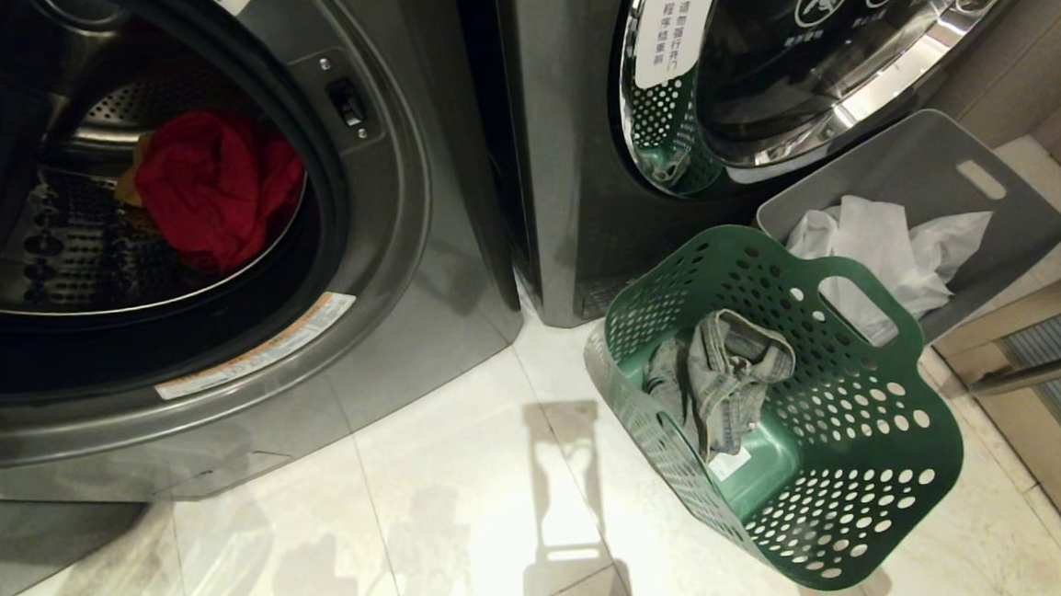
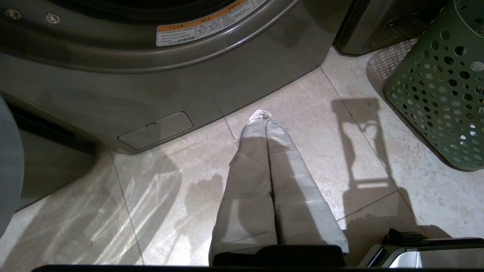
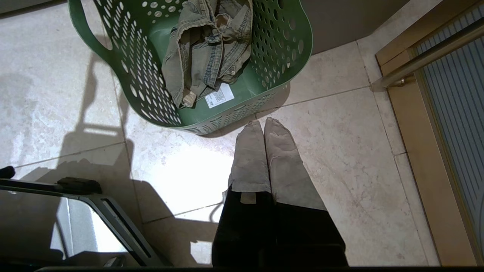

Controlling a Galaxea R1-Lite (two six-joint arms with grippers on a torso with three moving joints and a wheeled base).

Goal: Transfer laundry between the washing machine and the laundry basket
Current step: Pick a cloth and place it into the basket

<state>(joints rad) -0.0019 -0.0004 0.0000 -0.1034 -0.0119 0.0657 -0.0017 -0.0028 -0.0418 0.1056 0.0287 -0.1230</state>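
I see pale marble-look floor tiles (image 1: 468, 486) with thin grout lines catching a bright glare patch and hard shadows, and off to one side a wood-toned door frame (image 3: 406, 124) with a metal bar handle (image 3: 427, 56) and ribbed glass (image 3: 457, 124).

washing machine (image 1: 382, 279): fills 9 to 11 o'clock of the head view, door open.
second machine (image 1: 567, 148): at 12 to 1 o'clock, just beside the first.
laundry (image 1: 215, 184): in the drum of the washing machine.
laundry basket (image 1: 872, 461): on the floor (image 1: 434, 525) at 4 o'clock, before the second machine.
denim piece (image 1: 724, 369): inside the laundry basket, against its wall on the washing machine's side.
bin (image 1: 1015, 231): at 2 o'clock, behind the laundry basket, touching it.
crumpled sheet (image 1: 887, 248): in the bin.
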